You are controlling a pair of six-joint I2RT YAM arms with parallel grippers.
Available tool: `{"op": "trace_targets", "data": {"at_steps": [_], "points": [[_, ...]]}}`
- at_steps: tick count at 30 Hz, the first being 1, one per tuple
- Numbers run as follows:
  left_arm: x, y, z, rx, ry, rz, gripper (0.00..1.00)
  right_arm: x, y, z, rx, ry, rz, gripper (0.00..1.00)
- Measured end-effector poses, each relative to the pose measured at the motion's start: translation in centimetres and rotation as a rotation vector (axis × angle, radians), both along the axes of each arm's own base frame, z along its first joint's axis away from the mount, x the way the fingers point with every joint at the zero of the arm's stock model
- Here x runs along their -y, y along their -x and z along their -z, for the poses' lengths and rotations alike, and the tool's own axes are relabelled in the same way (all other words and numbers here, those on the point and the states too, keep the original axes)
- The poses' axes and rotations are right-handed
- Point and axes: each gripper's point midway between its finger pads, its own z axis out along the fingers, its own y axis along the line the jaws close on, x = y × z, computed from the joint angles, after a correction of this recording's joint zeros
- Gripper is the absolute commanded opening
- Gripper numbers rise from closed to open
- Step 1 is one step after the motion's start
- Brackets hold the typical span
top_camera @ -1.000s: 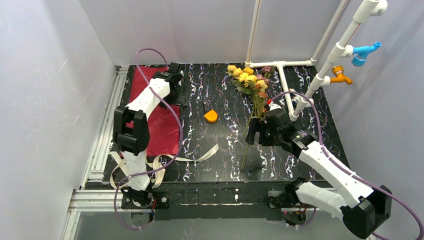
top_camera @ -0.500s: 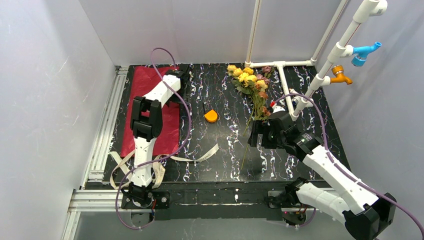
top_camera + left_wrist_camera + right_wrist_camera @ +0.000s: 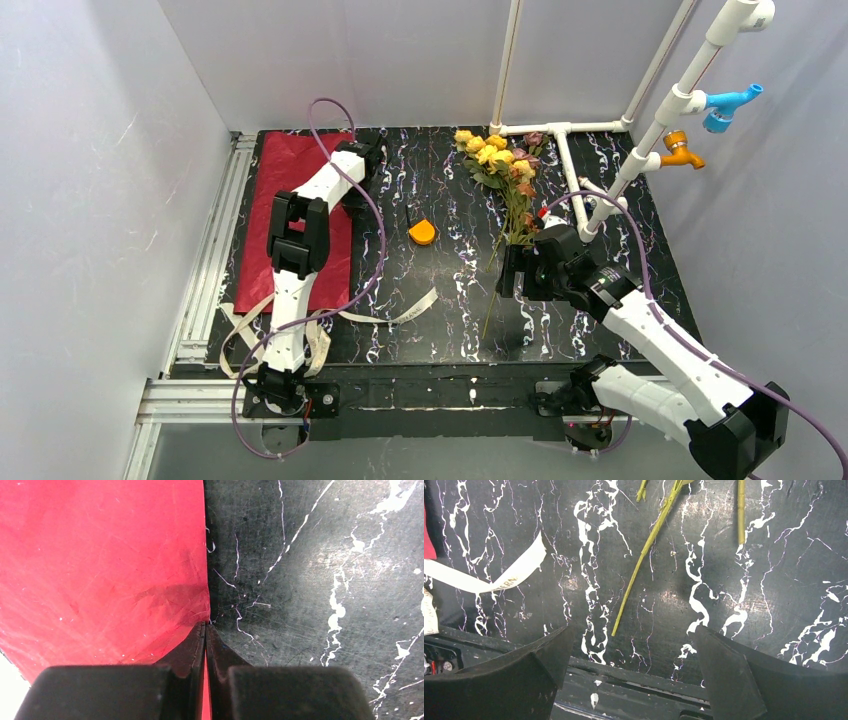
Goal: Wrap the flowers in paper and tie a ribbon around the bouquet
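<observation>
I am seeing the left gripper pinching its fingers shut on the right edge of the paper, which is lying flat along the left side of the table. The right gripper is hanging spread wide, holding nothing, above the stems of the flowers, which are lying mid-table with blooms at the far edge.

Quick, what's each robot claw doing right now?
Left gripper: closed, pinching the edge of the paper.
Right gripper: open, empty, above the stems of the flowers.
</observation>
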Motion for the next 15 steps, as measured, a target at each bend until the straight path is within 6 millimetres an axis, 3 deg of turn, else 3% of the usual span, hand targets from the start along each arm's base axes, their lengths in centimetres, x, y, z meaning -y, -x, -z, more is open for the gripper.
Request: {"op": "trace_targets", "data": {"at_steps": [10, 15], "points": [[0.7, 0.2, -0.4, -0.003, 0.043, 0.008, 0.0, 0.1, -0.1, 0.0, 0.004, 0.006, 0.004, 1.0], [1.5, 0.2, -3.9, 0.052, 0.108, 0.014, 0.0, 0.3, 0.0, -0.3, 0.004, 0.015, 0.001, 1.0]]}}
